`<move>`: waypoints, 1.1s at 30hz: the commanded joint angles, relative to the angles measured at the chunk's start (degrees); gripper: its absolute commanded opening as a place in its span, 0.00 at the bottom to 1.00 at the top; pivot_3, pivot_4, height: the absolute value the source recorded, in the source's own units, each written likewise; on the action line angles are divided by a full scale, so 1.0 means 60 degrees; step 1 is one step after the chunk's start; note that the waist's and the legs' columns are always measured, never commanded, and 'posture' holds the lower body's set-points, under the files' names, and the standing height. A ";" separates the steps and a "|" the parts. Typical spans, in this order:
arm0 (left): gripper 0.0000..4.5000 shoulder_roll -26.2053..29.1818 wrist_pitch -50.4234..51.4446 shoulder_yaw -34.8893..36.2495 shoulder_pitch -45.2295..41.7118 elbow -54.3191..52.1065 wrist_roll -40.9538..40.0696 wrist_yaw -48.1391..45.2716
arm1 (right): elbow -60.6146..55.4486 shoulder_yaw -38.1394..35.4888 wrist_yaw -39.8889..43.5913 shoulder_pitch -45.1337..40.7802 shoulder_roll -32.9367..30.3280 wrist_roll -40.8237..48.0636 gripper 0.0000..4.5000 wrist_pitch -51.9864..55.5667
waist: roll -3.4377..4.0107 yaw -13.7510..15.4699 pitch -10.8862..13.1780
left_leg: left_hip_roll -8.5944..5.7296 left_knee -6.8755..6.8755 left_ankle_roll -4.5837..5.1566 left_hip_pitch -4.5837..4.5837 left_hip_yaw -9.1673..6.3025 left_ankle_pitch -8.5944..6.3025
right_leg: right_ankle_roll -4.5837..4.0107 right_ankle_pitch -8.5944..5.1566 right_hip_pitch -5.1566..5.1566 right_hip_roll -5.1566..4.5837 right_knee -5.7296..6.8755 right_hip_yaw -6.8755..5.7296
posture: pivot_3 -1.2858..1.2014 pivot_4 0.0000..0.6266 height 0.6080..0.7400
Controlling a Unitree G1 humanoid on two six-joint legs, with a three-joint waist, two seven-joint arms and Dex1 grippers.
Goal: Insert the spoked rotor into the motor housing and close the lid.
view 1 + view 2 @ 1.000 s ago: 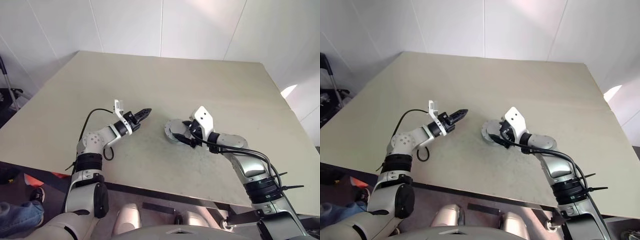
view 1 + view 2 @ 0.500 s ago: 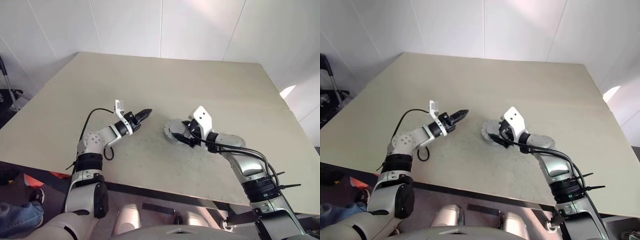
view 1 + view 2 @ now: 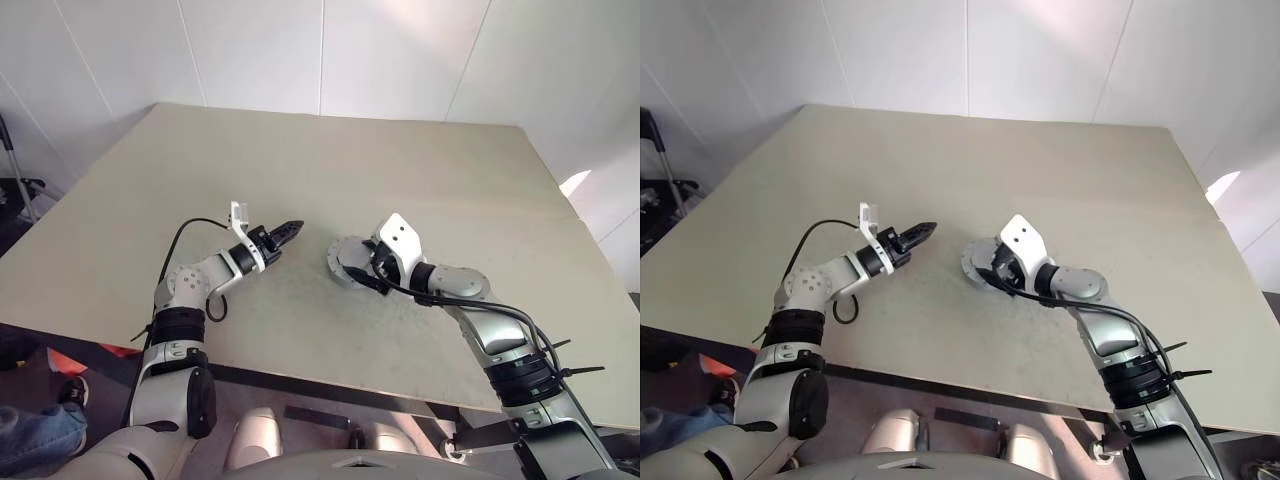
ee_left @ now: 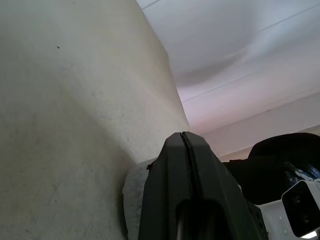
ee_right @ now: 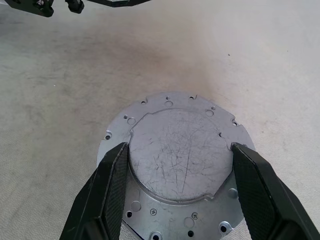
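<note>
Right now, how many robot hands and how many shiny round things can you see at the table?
Robot hands: 2 (left hand, right hand)
Silver metal discs: 1
Total: 3

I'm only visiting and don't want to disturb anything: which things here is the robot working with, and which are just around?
Part of the job:
- round silver disc, seemingly the lid
- right gripper, fingers against the disc's raised centre
- left gripper, fingers shut, holding nothing

Just around:
- table, bearing the disc
- person's leg, beside the table
</note>
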 commanded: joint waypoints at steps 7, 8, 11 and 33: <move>0.00 0.0063 -0.0099 -0.0106 -0.0059 -0.0249 -0.0013 -0.0146 | 0.0006 0.0241 0.0273 0.0124 -0.0210 -0.0148 0.69 0.0767 | 0.0000 0.0011 -0.0001 | 0.0000 0.0001 0.0001 -0.0001 0.0000 0.0001 | 0.0000 0.0000 0.0000 0.0000 0.0000 0.0000 | 0.52 0.00 1.00; 0.00 0.0058 -0.0096 -0.0118 -0.0058 -0.0257 -0.0010 -0.0148 | 0.0147 0.0332 0.0231 0.0147 -0.0216 -0.0235 0.69 0.0968 | 0.0000 0.0012 -0.0001 | 0.0000 0.0001 0.0001 -0.0001 0.0000 0.0001 | 0.0000 0.0000 0.0001 0.0000 0.0000 0.0000 | 0.52 0.00 1.00; 0.00 0.0033 -0.0083 -0.0149 -0.0046 -0.0302 -0.0010 -0.0136 | 0.0497 0.0492 0.0129 0.0207 -0.0200 -0.0393 0.69 0.1238 | -0.0001 0.0013 -0.0003 | 0.0000 0.0006 0.0001 0.0003 0.0000 0.0000 | 0.0000 0.0000 0.0008 0.0000 0.0000 0.0000 | 0.52 0.00 1.00; 0.00 -0.0826 0.0226 -0.0752 -0.0728 0.0385 0.0337 0.0351 | 0.1211 0.0804 0.0235 0.0404 -0.0377 -0.0542 0.69 0.1387 | -0.0007 0.0036 -0.0027 | -0.0007 -0.0003 0.0008 0.0138 -0.0002 -0.0011 | 0.0074 -0.0044 0.0144 -0.0003 -0.0022 0.0005 | 0.52 0.00 1.00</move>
